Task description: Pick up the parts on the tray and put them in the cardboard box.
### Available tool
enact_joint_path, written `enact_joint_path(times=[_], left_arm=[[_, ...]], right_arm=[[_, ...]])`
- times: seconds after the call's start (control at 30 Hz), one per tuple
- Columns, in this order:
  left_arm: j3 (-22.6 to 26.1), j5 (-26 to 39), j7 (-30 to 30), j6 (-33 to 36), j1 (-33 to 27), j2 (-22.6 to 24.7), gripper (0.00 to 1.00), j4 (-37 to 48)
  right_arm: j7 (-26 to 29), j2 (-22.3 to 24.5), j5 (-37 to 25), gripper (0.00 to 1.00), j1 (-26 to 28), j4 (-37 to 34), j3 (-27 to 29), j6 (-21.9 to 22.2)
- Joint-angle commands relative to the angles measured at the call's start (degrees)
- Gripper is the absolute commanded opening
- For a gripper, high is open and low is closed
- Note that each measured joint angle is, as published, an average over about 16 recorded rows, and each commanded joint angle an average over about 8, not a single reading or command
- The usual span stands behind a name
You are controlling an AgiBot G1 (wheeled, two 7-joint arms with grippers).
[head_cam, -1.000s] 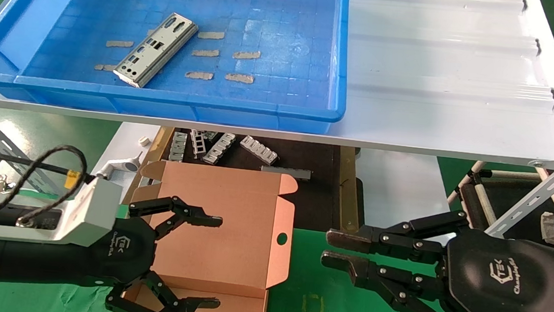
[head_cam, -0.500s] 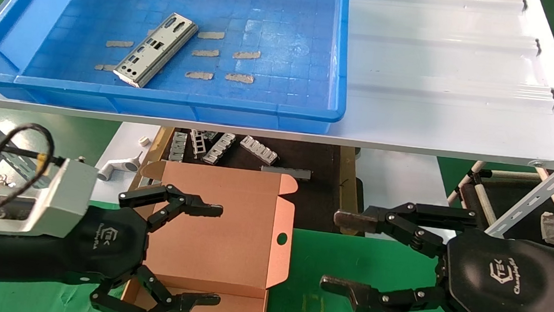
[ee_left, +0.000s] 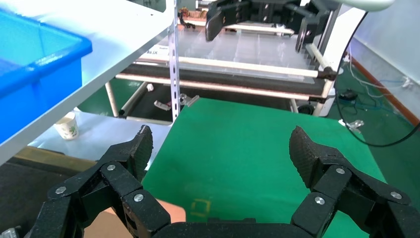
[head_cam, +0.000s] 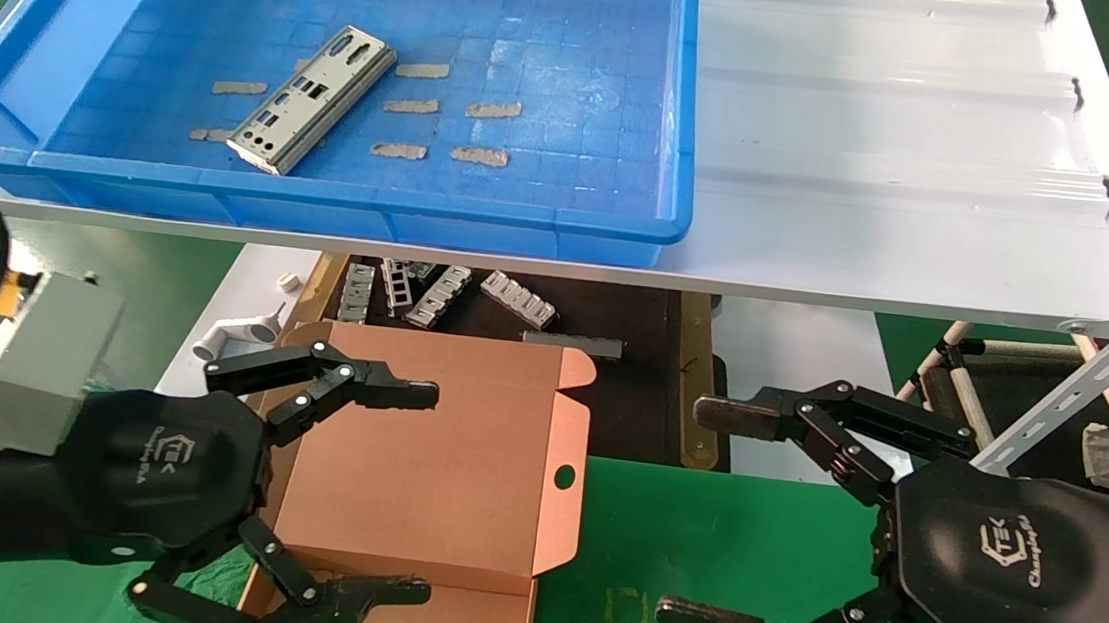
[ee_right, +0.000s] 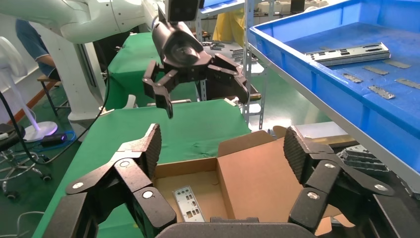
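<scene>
The left hand (head_cam: 408,492) hangs over the open cardboard box (head_cam: 441,462), fingers spread wide and holding nothing; the right hand (head_cam: 712,516) is above the green table (head_cam: 695,545) just right of the box, likewise wide open and empty; a stack of silver parts (head_cam: 312,100) lies at a slant on the floor of the blue tray (head_cam: 323,201), which sits on the raised white sheet (head_cam: 887,180); another part (ee_right: 188,204) lies flat inside the box
</scene>
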Motion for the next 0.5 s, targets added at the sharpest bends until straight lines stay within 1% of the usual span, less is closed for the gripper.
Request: enact_joint_path(times=[0.03, 0.5], left_arm=[[-0.8, -0.4, -0.5, 0.2, 0.4, -0.1, 1.00, -0.5], [-6.1, -3.1, -3.6, 1.3, 2.7, -1.0, 1.00, -3.5]], right_arm=[[0.0, 0.0, 0.0, 1.00, 0.0, 0.0, 0.0, 0.0], [0.0, 0.0, 0.0, 1.00, 0.0, 0.0, 0.0, 0.0]])
